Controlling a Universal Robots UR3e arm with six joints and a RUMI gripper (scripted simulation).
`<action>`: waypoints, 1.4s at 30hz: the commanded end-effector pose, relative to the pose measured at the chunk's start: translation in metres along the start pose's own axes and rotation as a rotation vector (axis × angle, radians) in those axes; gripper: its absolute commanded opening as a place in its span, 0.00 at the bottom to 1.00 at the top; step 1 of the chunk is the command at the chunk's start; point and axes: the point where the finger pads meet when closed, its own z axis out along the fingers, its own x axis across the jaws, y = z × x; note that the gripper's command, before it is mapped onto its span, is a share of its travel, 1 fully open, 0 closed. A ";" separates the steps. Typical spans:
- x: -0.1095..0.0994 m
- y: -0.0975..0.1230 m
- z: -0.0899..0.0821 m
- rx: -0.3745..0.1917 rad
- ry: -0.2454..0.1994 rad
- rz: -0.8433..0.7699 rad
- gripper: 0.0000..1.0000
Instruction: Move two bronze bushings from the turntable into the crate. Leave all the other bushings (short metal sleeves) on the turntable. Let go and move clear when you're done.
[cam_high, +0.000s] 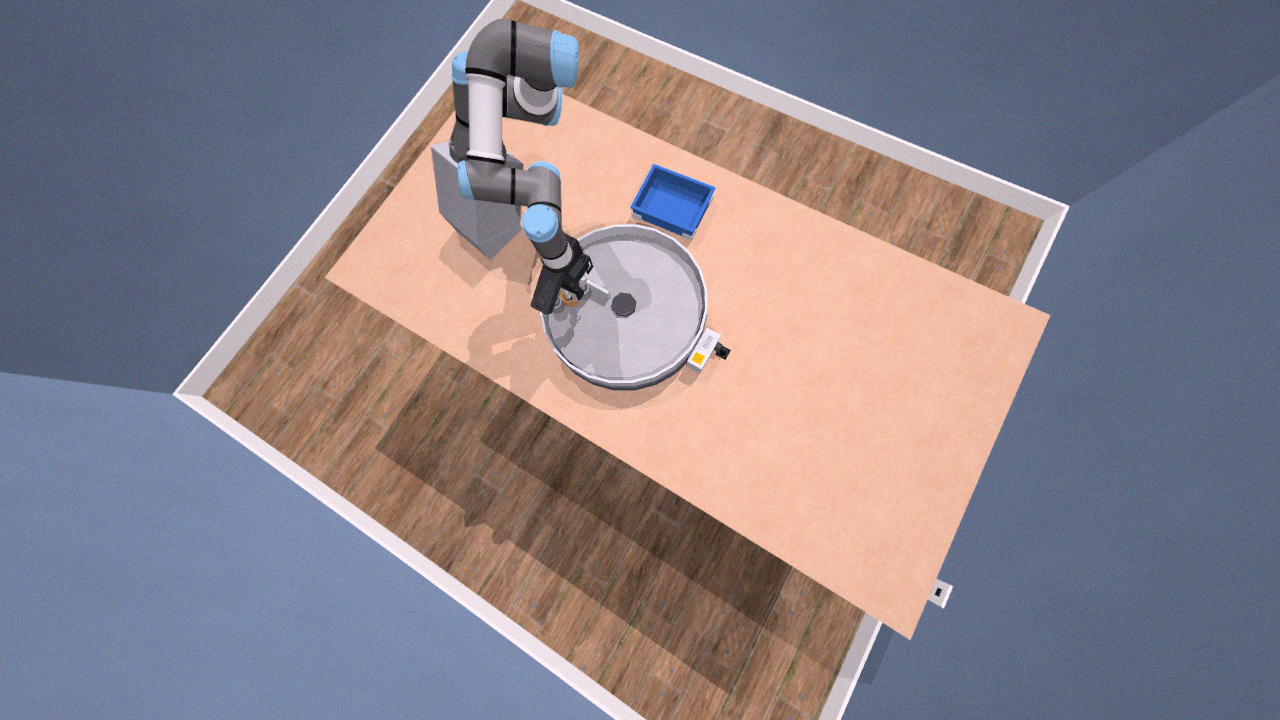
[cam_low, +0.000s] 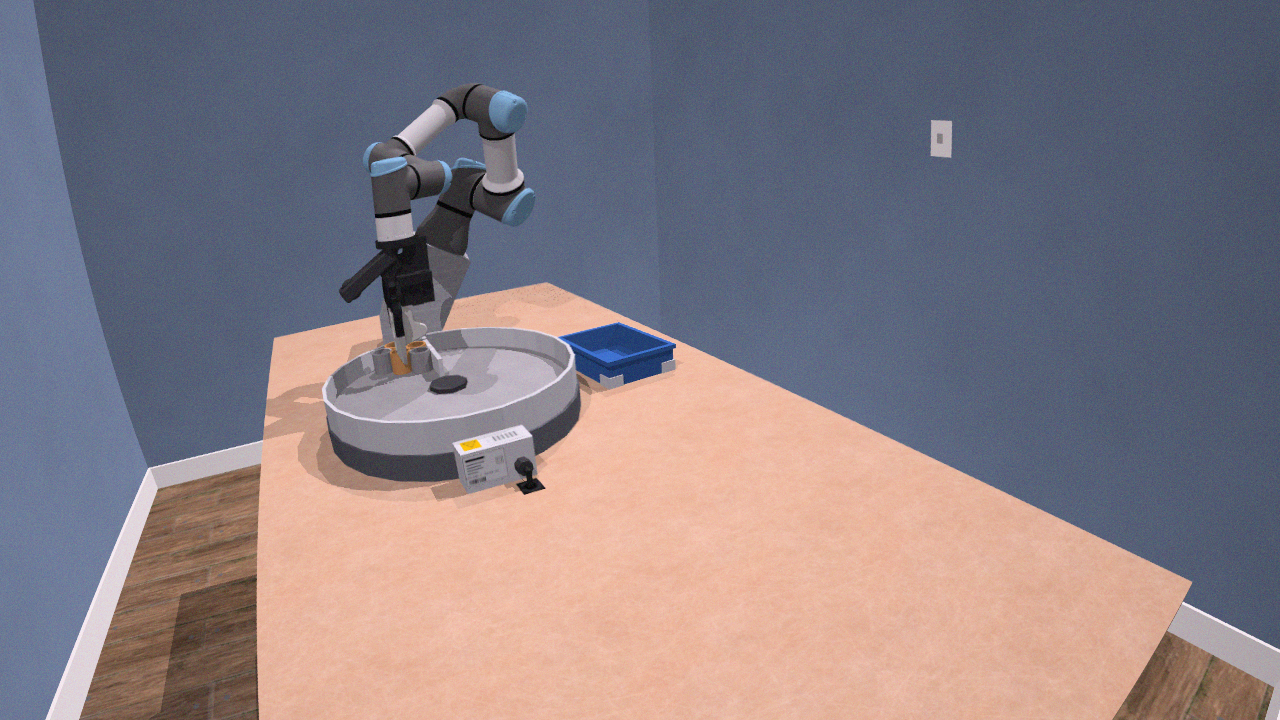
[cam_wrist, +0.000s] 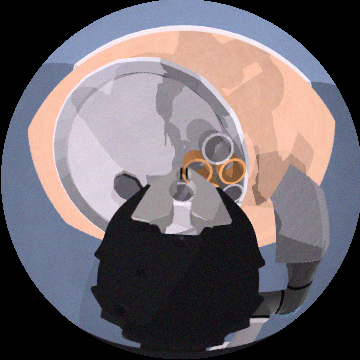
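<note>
The grey turntable (cam_high: 623, 304) holds a tight cluster of bushings at its rim on the arm's side. In the wrist view there are two bronze bushings, one (cam_wrist: 197, 167) at my fingertips and one (cam_wrist: 232, 171) to its right. A grey bushing (cam_wrist: 220, 149) stands behind them, and another grey bushing (cam_wrist: 233, 192) is half hidden in front. My gripper (cam_wrist: 184, 168) is shut on the wall of the nearer bronze bushing, which stands on the turntable. The gripper also shows in the side view (cam_low: 400, 344), low over the cluster. The blue crate (cam_high: 673, 198) stands beside the turntable, and I see nothing in it.
A dark hub (cam_high: 622, 303) sits at the turntable's centre. A raised rim runs around the turntable. A white control box (cam_low: 492, 454) stands against its front side. The arm's grey pedestal (cam_high: 474, 210) stands close behind the cluster.
</note>
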 end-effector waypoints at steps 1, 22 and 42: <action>-0.001 -0.001 -0.001 0.002 -0.002 0.000 0.00; -0.001 -0.001 -0.040 0.002 -0.002 0.000 0.00; 0.000 -0.001 -0.069 0.002 -0.002 0.000 0.00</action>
